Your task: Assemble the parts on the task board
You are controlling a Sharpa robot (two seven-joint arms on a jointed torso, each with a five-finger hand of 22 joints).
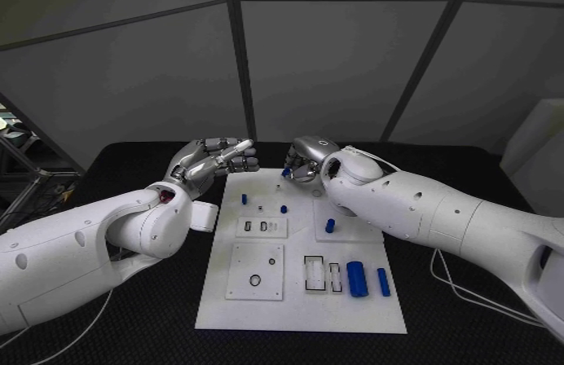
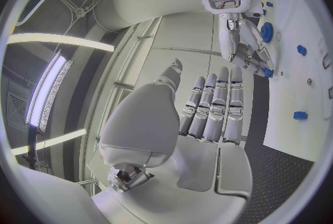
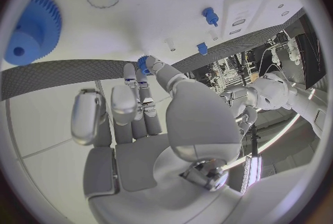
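Pinching a small blue part (image 3: 143,63), the right hand (image 1: 308,160) hovers over the task board (image 1: 353,316); left hand (image 1: 215,163) fingers are straight, empty.

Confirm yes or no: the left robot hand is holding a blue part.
No. In the left wrist view the left robot hand is raised off the task board, fingers straight and side by side, nothing in them.

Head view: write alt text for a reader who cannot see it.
Two white robot arms reach over a white task board on a black table. The right hand pinches a small blue part at the board's far edge; the left hand hovers empty beside it.
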